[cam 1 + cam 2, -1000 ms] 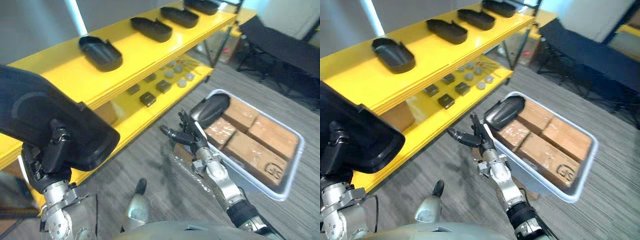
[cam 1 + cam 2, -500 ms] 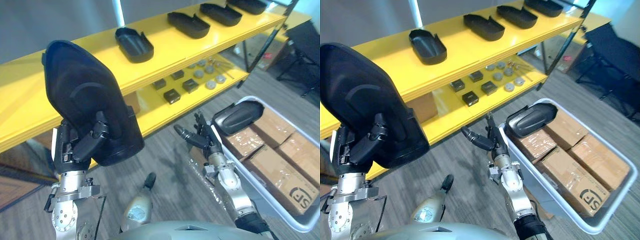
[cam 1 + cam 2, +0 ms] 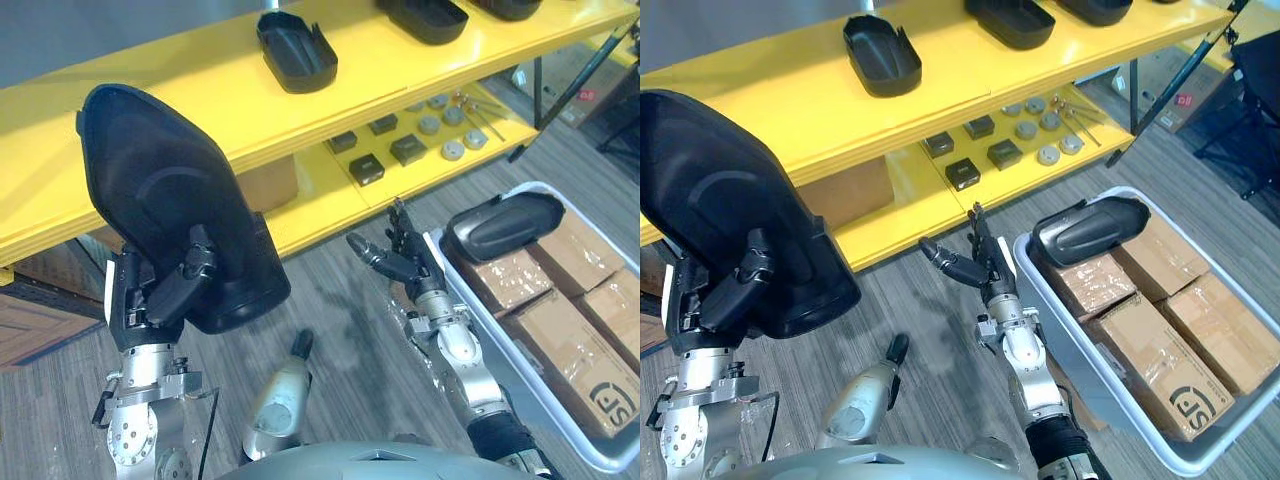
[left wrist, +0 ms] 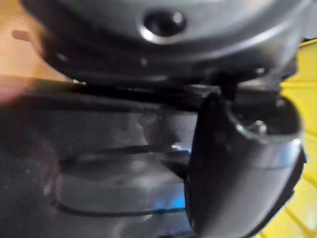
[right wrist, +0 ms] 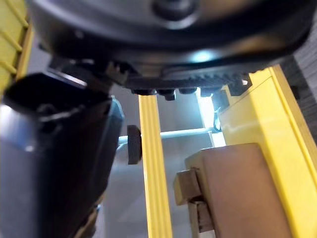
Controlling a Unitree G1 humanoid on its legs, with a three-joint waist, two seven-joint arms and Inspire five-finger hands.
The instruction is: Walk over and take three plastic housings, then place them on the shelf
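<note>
My left hand is shut on a large black plastic housing, held upright in front of the yellow shelf; the left wrist view shows its dark wall against my thumb. Further black housings lie on the shelf's top board. One more black housing lies in the grey bin on top of cardboard boxes. My right hand hangs open beside the bin's near-left rim, holding nothing.
The shelf's lower board carries several small black and grey parts and a cardboard box. Brown boxes pack the bin. Grey floor lies between shelf and bin.
The camera has swung, shifting the whole scene: the shelf sits higher and the bin lower right. My left hand still grips the upright housing, and the right hand stays open by the bin.
</note>
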